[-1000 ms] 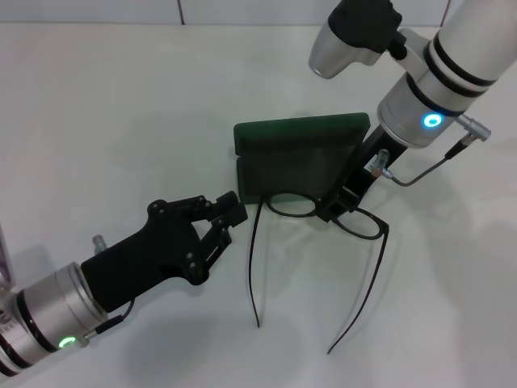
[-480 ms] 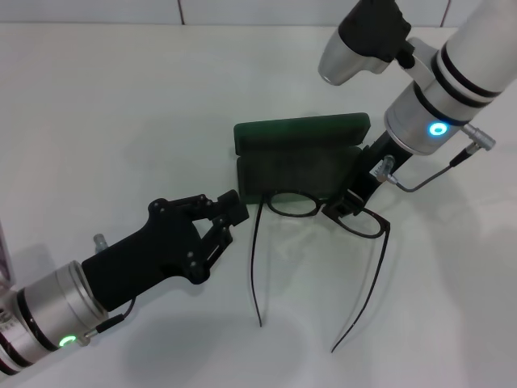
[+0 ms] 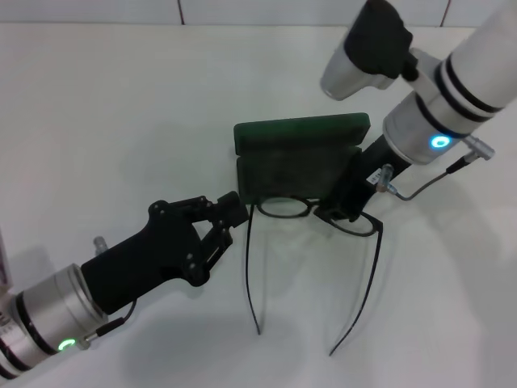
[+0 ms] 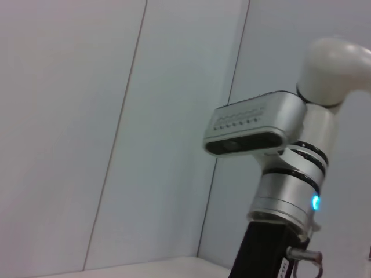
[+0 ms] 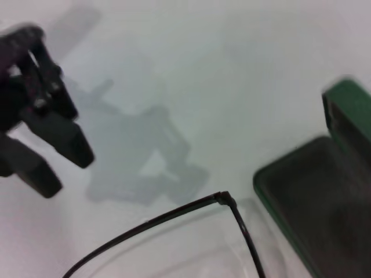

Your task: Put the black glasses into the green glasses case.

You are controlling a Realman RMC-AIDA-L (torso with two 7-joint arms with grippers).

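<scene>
Glasses [image 3: 317, 212]: black wire frame, held at the bridge by the right gripper [image 3: 339, 206], whose fingers pinch it. Lenses lie at the near edge of the case [image 3: 295, 166]; both temple arms trail away from the fingers toward the robot over the white surface [image 3: 121, 105]. Since a second ago the frame has shifted slightly to the left, and the right arm has drawn a little to the robot's right.

Case: dark green, open, lid raised behind the tray, dark lining showing. Directly behind the right fingers. Unmoved.

Left gripper [image 3: 229, 213]: black fingers nearly closed, pinching nothing, just left of the glasses' left lens and apart from it. Position unchanged. In the right wrist view it [image 5: 43, 147] sits beyond a temple hinge [image 5: 223, 200].
</scene>
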